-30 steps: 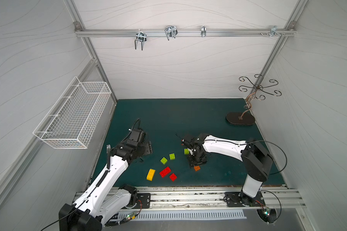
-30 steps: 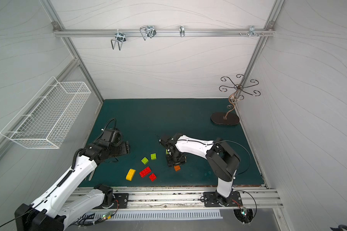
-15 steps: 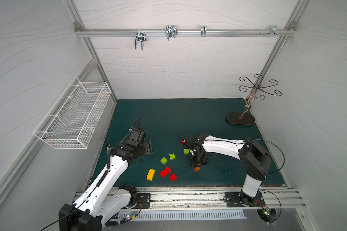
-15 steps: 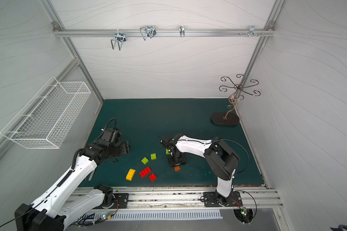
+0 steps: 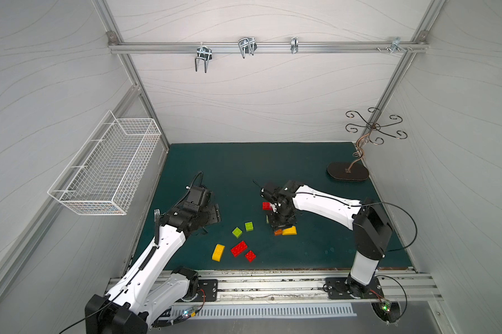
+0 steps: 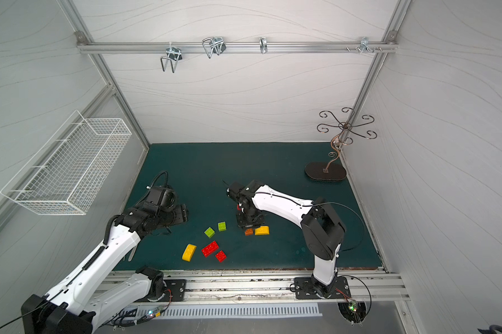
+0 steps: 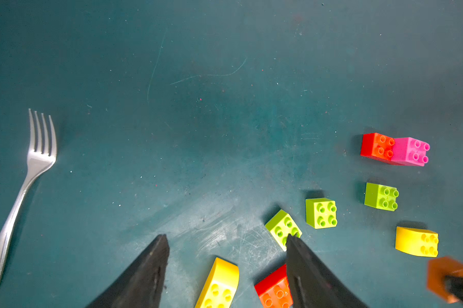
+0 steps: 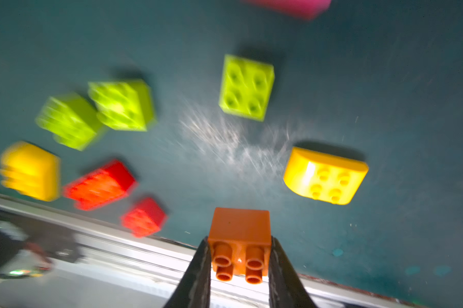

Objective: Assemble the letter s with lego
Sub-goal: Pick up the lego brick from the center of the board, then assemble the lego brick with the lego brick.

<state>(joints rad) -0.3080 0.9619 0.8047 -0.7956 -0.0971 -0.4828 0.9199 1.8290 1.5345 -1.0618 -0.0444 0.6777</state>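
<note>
On the dark green mat (image 5: 244, 167), we judge the S barely begun: our right gripper (image 8: 239, 256) clamps an orange-brown square studded plastic brick (image 8: 239, 229) near centre, the left gripper (image 7: 225, 237) stands apart and empty, other bricks (image 5: 238, 248) scattered loose.

No text, label, brand, number or sign legible anywhere. Stud tops of the lego (image 7: 321, 213) too small and soft to show any embossed mark.
</note>
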